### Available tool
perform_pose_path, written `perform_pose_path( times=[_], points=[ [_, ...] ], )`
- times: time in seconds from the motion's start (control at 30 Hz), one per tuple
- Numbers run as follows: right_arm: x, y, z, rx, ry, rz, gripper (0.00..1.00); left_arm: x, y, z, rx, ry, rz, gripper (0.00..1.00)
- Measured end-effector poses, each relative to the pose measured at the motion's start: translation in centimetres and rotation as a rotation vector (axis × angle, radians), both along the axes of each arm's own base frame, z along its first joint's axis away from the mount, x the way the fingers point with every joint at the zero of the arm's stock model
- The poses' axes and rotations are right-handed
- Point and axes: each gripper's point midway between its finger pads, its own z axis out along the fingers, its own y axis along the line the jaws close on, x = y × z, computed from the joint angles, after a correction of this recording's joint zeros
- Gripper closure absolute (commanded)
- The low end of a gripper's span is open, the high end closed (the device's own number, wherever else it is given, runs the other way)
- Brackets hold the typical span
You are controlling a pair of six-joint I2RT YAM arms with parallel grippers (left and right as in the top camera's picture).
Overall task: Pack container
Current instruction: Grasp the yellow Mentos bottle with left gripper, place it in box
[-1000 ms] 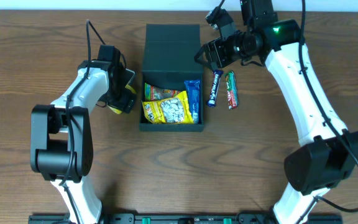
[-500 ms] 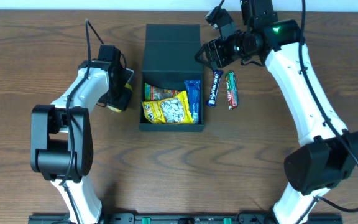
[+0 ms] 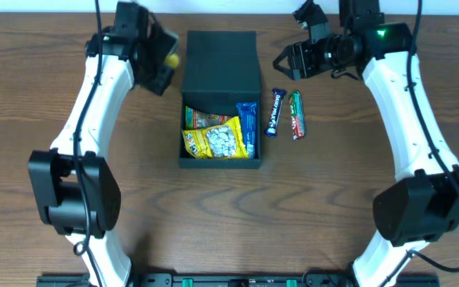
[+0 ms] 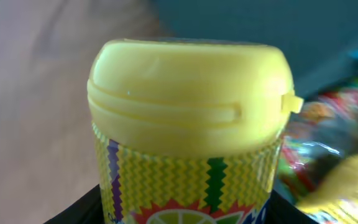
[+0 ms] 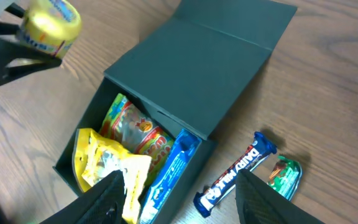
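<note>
Where the container (image 3: pixel 220 60) is found: at the middle of the table (image 3: pixel 333 207), with its flap lid folded open on the far side and the whole box left uncovered.
Already packed: a yellow packet (image 3: pixel 213 141), a red-and-green packet (image 3: pixel 204 119) and a blue packet (image 3: pixel 248 127) are seen inside the open box.
Left jaws: clenched on a yellow-capped canister (image 4: pixel 188 124), which is held, apparently lifted, just beside the container's far-left corner and not yet over the opening.
Right jaws: spread wide with nothing between them, held above the table near the container's far-right corner.
Left outside: a blue bar (image 3: pixel 273 112) and a green bar (image 3: pixel 296 115) are laid side by side on the table just right of the container, with neither gripped.
Progress: judged to be about halfway. Three items are in, one is in hand, and two are to be fetched. The lid is presumably to be closed last.
</note>
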Motion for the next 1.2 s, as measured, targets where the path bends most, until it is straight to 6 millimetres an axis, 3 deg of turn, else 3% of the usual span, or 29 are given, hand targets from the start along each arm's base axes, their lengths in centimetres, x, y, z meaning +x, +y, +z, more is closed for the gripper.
perform_pose_path(
  times=[0.07, 0.2, 0.27, 0.3, 0.33, 0.53, 0.87, 0.97, 1.07, 1.2],
  points=[
    [0.0, 0.0, 0.0, 0.0, 0.001, 0.0, 0.43, -0.7, -2.3, 0.2, 0.01, -0.012, -0.147, 0.63],
    [0.0, 0.0, 0.0, 0.0, 0.0, 0.0, 0.42, -2.3, -7.0, 0.0, 0.034, -0.033, -0.403, 0.65],
    [0.0, 0.0, 0.0, 0.0, 0.001, 0.0, 0.42, -2.9, -8.2, 0.0, 0.045, -0.042, -0.479, 0.62],
    [0.0, 0.0, 0.0, -0.001, 0.0, 0.0, 0.42, -3.1, -8.5, 0.0, 0.052, -0.041, -0.504, 0.53],
    [0.0, 0.0, 0.0, -0.002, 0.0, -0.001, 0.42, -3.3, -8.5, -0.1, 0.059, -0.036, -0.518, 0.3],
    [0.1, -0.2, -0.1, -0.013, -0.002, -0.008, 0.42, -3.1, -7.3, -0.4, 0.138, -0.037, -0.526, 0.04],
    [-0.4, -1.1, -1.6, -0.07, 0.04, -0.035, 0.44, -2.4, -5.3, -0.5, 0.203, -0.019, -0.363, 0.05],
    [-1.1, -1.2, -3.6, -0.111, 0.083, -0.042, 0.67, -2.1, -4.5, -0.5, 0.185, -0.005, -0.25, 0.05],
    [-1.6, -1.2, -5.7, -0.168, 0.121, -0.081, 0.55, -1.7, -2.9, -0.4, 0.139, 0.012, -0.119, 0.05],
    [-2.7, -2.5, -8.9, -0.246, 0.207, -0.172, 0.51, -1.2, -0.2, 0.4, 0.02, 0.031, 0.067, 0.05]
  ],
)
